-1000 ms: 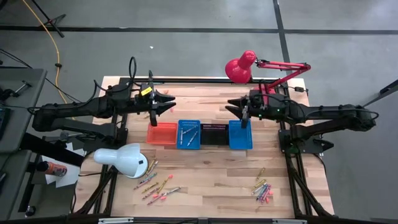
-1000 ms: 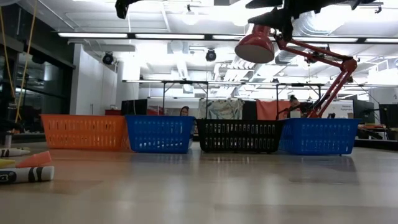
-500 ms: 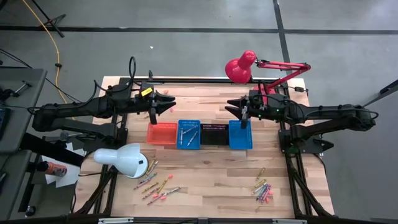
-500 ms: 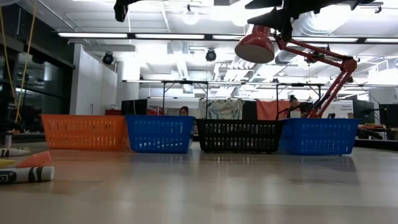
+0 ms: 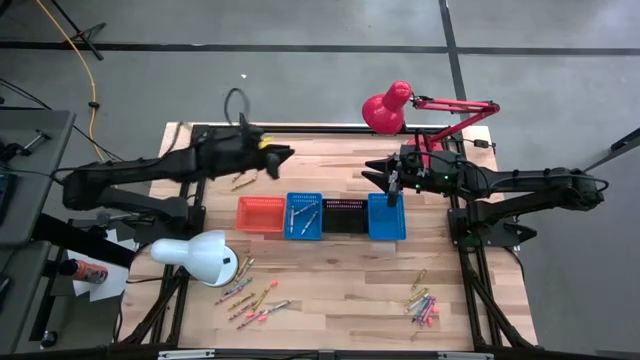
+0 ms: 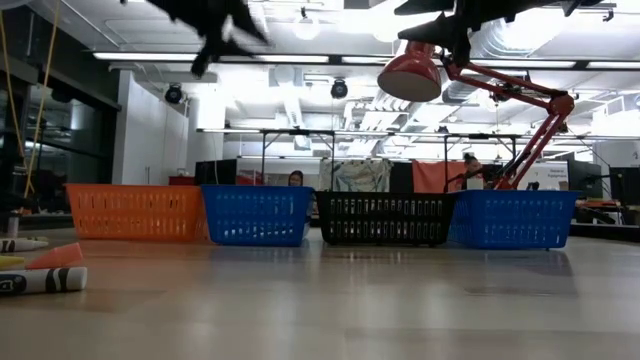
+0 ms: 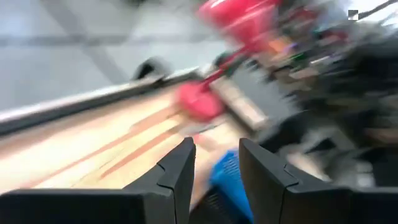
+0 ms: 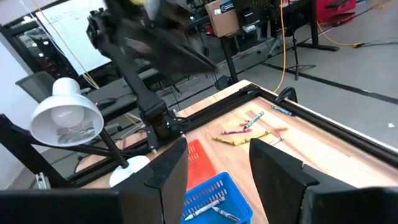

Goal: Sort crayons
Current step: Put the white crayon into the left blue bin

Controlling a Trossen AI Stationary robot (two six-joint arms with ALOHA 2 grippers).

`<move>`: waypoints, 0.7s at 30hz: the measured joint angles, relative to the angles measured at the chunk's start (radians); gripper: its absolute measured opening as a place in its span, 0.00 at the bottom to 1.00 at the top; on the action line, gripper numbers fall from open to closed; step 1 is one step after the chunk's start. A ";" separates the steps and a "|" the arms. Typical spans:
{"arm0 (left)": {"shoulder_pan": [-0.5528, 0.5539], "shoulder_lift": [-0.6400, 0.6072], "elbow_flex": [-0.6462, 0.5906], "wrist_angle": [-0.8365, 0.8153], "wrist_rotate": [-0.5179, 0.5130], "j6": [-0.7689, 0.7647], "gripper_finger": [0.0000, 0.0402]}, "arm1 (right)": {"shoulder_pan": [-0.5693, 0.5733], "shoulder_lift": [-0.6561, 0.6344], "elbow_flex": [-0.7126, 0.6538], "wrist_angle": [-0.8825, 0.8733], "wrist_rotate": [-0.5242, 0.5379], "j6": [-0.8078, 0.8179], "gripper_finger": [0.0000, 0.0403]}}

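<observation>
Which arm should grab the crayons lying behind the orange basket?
Left. The left gripper is empty and open, close to those crayons; the right gripper sits across the table near the far blue basket.

Crayons, state at this moment:

Left front cluster (image 5: pixel 250 297): loose sticks scattered flat on the tabletop near the front edge, just beside the white lamp; yellow, pink and grey ones visible, lying at mixed angles.

Right front cluster (image 5: pixel 422 304): tighter bunch, pink, blue and grey, overlapping one another, with one yellowish stick slightly apart toward the baskets.

Rear group (image 5: pixel 240 183): a few sticks on the tabletop behind the orange basket (red, orange and yellow in the right wrist view (image 8: pixel 245 129)).

Sorted so far: several pale sticks lie inside the left blue basket (image 5: pixel 303 215).
</observation>
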 joint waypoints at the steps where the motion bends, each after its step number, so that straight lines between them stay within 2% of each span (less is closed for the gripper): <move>1: 0.031 0.041 0.017 -0.065 -0.001 -0.010 0.28 | 0.000 0.000 0.000 -0.002 0.000 0.008 0.41; 4: 0.114 0.160 0.045 -0.226 0.005 -0.046 0.28 | 0.000 0.000 0.000 -0.013 0.000 0.014 0.41; 8: 0.190 0.297 0.046 -0.323 0.008 -0.072 0.28 | 0.000 0.000 0.000 -0.021 0.000 0.014 0.41; 15: 0.252 0.471 0.046 -0.331 0.007 -0.102 0.28 | 0.000 0.000 0.001 -0.030 0.019 0.020 0.41; 21: 0.287 0.557 0.046 -0.333 -0.002 -0.156 0.28 | 0.000 0.000 0.000 -0.047 0.040 0.052 0.41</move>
